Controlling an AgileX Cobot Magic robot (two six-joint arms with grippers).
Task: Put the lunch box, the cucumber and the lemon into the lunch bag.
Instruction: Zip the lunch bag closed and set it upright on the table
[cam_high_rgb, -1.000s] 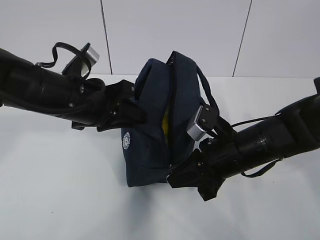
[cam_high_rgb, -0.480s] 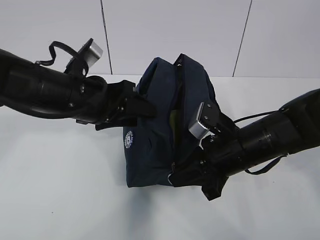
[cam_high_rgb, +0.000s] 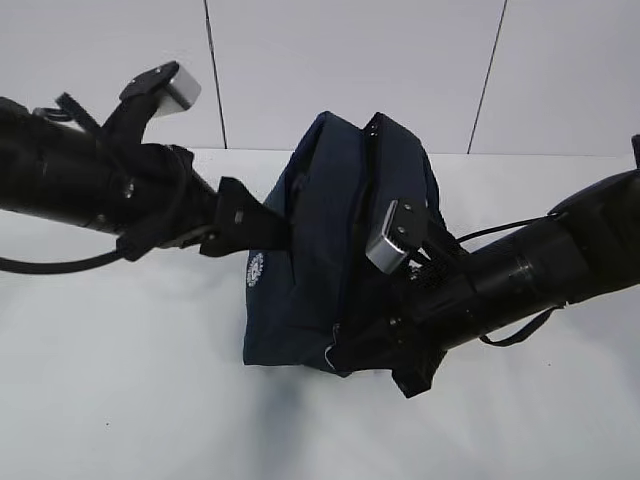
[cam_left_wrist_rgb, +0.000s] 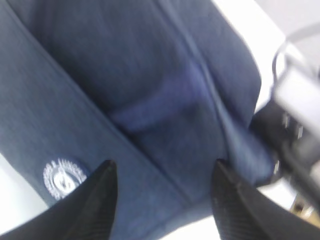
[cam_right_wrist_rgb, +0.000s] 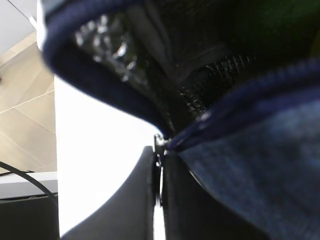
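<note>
The navy lunch bag (cam_high_rgb: 320, 250) stands mid-table, its zipper slit narrow and dark. My left gripper (cam_high_rgb: 268, 230) hovers at the bag's left side near the round white logo (cam_high_rgb: 254, 268). In the left wrist view it is open (cam_left_wrist_rgb: 164, 167), with only bag fabric (cam_left_wrist_rgb: 150, 90) behind the fingers. My right gripper (cam_high_rgb: 345, 350) is at the bag's near end. It is shut (cam_right_wrist_rgb: 159, 150) on the metal zipper pull (cam_right_wrist_rgb: 158, 141) at the edge of the bag (cam_right_wrist_rgb: 260, 150). The lunch box, the cucumber and the lemon are hidden.
The white table (cam_high_rgb: 120, 400) runs to a white panelled wall (cam_high_rgb: 350, 60) behind. The bag's silver lining (cam_right_wrist_rgb: 107, 37) shows through the opening in the right wrist view. A black cable (cam_high_rgb: 432, 205) hangs over the right arm.
My left gripper has opened at the bag's left side. The bag's opening has narrowed and the yellow inside no longer shows. The right gripper stays shut at the near end.
</note>
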